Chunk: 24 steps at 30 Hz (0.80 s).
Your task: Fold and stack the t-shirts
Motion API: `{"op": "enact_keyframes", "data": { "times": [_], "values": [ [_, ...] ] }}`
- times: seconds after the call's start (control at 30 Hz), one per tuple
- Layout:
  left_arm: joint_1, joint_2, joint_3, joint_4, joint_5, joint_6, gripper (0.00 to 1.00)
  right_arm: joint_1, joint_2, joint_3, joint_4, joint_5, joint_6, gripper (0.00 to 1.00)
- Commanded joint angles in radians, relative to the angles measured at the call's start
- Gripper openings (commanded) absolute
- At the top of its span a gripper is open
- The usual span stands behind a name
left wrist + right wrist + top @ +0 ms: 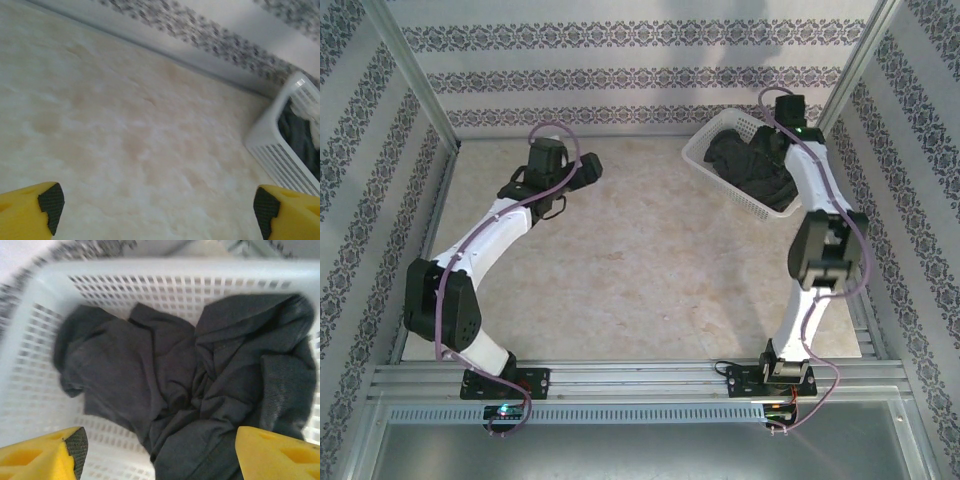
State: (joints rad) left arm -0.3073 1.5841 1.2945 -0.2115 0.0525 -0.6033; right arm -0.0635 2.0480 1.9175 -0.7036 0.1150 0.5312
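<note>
Dark charcoal-grey t-shirts [190, 375] lie crumpled in a heap inside the white mesh basket [150, 285]. My right gripper [160, 452] hangs just over the heap, its yellow fingers spread wide, and nothing is pinched between them. From above, the t-shirts [750, 165] fill the basket [705, 172] at the far right, with the right gripper [772, 140] reaching in. My left gripper [157, 210] is open above bare tabletop, left of the basket [280, 145]; a strip of dark t-shirt [300, 140] shows over the rim. Seen from above, the left gripper [588, 168] sits at the far left-centre.
The beige marbled tabletop [650, 260] stretches between the two arms. Patterned walls with metal posts [620, 90] close off the back and both sides. A metal rail [640, 375] runs along the near edge at the arm bases.
</note>
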Motion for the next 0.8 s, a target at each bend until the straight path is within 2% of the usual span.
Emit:
{"op": "enact_keyframes", "data": {
  "times": [0.0,0.07,0.17,0.3,0.37,0.4,0.43,0.5,0.53,0.77],
  "values": [
    [-0.045,0.015,0.025,-0.08,0.03,-0.002,0.94,-0.004,0.165,0.221,-0.332,0.059,0.042,0.8],
    [-0.064,0.016,0.02,-0.076,0.036,-0.023,0.91,-0.002,0.289,0.374,-0.446,0.07,0.042,0.82],
    [-0.081,0.009,0.019,-0.08,0.046,-0.033,0.86,0.003,0.418,0.507,-0.491,0.041,0.035,0.82],
    [-0.085,-0.013,0.005,-0.092,0.05,-0.036,0.77,0.009,0.549,0.634,-0.541,-0.002,0.053,0.74],
    [-0.085,-0.034,-0.007,-0.097,0.041,-0.036,0.71,0.007,0.583,0.64,-0.538,-0.035,0.072,0.63],
    [-0.086,-0.046,-0.013,-0.097,0.037,-0.036,0.69,0.006,0.589,0.635,-0.528,-0.051,0.076,0.54],
    [-0.085,-0.058,-0.018,-0.097,0.034,-0.036,0.66,0.005,0.593,0.628,-0.513,-0.065,0.08,0.4],
    [-0.084,-0.08,-0.023,-0.105,0.024,-0.029,0.6,0.002,0.581,0.626,-0.484,-0.075,0.083,0.07],
    [-0.084,-0.091,-0.023,-0.112,0.018,-0.023,0.58,0.002,0.561,0.621,-0.463,-0.069,0.08,0.0],
    [-0.084,-0.168,-0.058,-0.152,-0.034,-0.018,0.54,0.002,0.228,0.516,-0.134,-0.072,0.025,0.0]
  ]
}}
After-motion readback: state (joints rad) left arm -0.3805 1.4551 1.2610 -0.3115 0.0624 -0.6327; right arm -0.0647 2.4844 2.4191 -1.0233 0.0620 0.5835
